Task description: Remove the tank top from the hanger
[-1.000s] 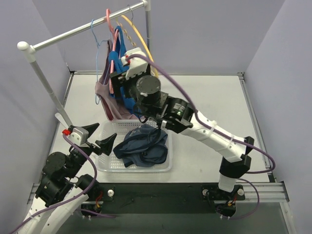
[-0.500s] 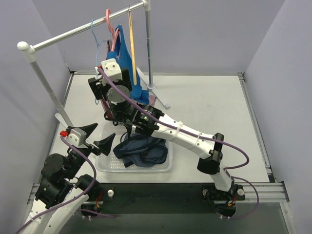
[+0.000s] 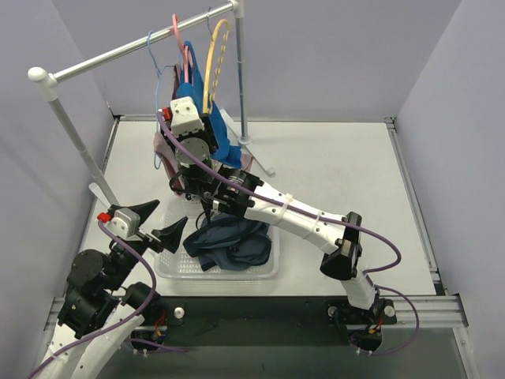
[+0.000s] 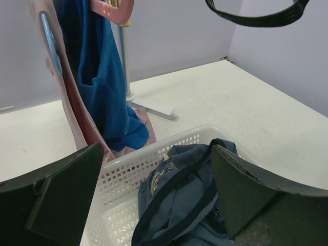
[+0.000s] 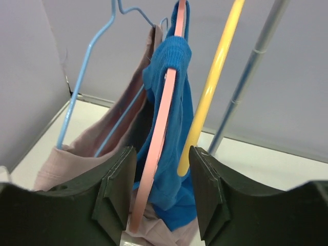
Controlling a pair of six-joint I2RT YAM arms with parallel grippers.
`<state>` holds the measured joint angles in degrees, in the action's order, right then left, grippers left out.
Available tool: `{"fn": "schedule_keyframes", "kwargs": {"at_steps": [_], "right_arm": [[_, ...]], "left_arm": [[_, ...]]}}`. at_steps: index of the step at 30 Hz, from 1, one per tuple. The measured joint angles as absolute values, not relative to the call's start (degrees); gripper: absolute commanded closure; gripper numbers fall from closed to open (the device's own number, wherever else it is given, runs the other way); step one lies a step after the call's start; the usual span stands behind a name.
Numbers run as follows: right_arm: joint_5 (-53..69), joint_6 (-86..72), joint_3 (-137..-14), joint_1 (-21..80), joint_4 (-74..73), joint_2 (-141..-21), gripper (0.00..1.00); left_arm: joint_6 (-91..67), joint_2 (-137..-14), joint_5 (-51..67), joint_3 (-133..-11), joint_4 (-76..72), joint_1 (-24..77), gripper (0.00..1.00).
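Observation:
A bright blue tank top (image 3: pixel 222 140) hangs on a pink hanger (image 3: pixel 186 61) on the rack rail (image 3: pixel 118 54). In the right wrist view the tank top (image 5: pixel 177 133) drapes over the pink hanger (image 5: pixel 163 128). My right gripper (image 5: pixel 161 205) is open, its jaws on either side of the hanger's lower arm and the blue cloth, touching neither. In the top view the right gripper (image 3: pixel 203 120) is raised against the hanging clothes. My left gripper (image 3: pixel 162 223) is open and empty, raised by the basket's left end, also in its wrist view (image 4: pixel 159 205).
A mauve garment (image 5: pixel 87 154) hangs on a blue wire hanger (image 5: pixel 87 82) left of the tank top. An empty yellow hanger (image 5: pixel 212 87) hangs to its right, by the rack post (image 5: pixel 251 66). A white basket (image 3: pixel 268 268) holds a dark blue garment (image 3: pixel 229 241).
My right arm was already up at the hanging clothes, then lowered and shifted slightly. The yellow hanger has turned on the rail. The left arm has barely moved.

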<state>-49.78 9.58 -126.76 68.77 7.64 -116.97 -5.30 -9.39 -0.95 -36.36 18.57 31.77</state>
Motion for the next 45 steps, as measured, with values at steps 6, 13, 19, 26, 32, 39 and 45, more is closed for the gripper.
{"fn": "schedule_keyframes", "kwargs": {"at_steps": [6, 13, 19, 26, 32, 39, 45], "right_arm": [[-49.21, 9.10, -124.49, 67.77, 3.95, -115.92, 0.69], [-46.37, 7.81, -124.49, 66.59, 0.38, -114.24, 1.00], [-44.86, 8.05, -124.49, 65.58, -0.47, -112.64, 1.00], [-37.82, 9.02, -114.43, 63.66, 3.64, -105.89, 1.00], [-31.48, 9.10, -103.48, 61.39, 10.15, -96.20, 1.00], [-29.28, 9.37, -103.26, 59.99, 15.11, -94.02, 1.00], [-28.25, 10.70, -100.55, 59.92, 19.68, -94.02, 1.00]], "left_arm": [[-5.32, -9.41, -0.95, -36.34, 18.55, 31.77, 0.03], [-5.30, -9.58, -0.95, -36.34, 18.52, 31.77, 0.03], [-5.32, -9.47, -0.99, -36.34, 18.52, 31.77, 0.03], [-5.32, -9.47, -0.97, -36.34, 18.48, 31.68, 0.03], [-5.34, -9.50, -0.91, -36.21, 18.15, 31.27, 0.03], [-5.37, -9.45, -0.80, -36.12, 18.13, 31.00, 0.03], [-5.39, -9.52, -0.78, -36.03, 18.13, 31.00, 0.03]]}}
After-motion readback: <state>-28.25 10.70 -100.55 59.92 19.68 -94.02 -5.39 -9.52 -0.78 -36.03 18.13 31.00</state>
